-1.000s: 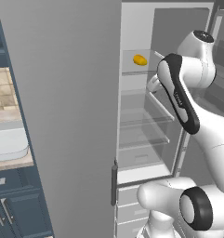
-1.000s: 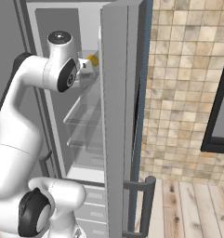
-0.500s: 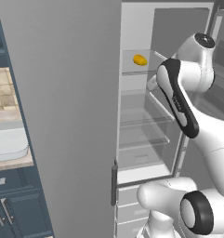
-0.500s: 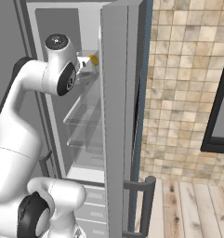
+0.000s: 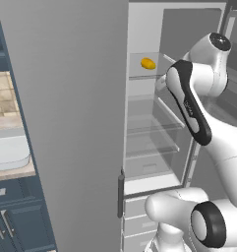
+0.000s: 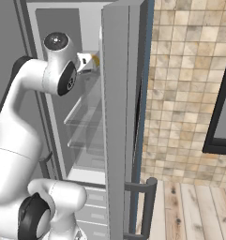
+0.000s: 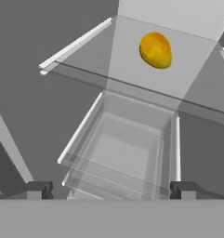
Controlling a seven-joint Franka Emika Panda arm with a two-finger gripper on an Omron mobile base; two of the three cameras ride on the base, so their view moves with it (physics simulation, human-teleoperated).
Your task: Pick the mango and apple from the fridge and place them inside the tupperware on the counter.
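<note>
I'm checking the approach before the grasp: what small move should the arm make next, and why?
Probably ease the tool forward and up toward the mango. In the hand view its jaws stand open with nothing between them, and the mango lies well ahead on the glass shelf of the fridge, above the line the tool points along. It must close that gap before gripping.

The tupperware (image 5: pixel 9 152) is cut off by the left base view's left edge. The robot's hand hides much of the mango (image 6: pixel 95 60) in the right base view.
</note>
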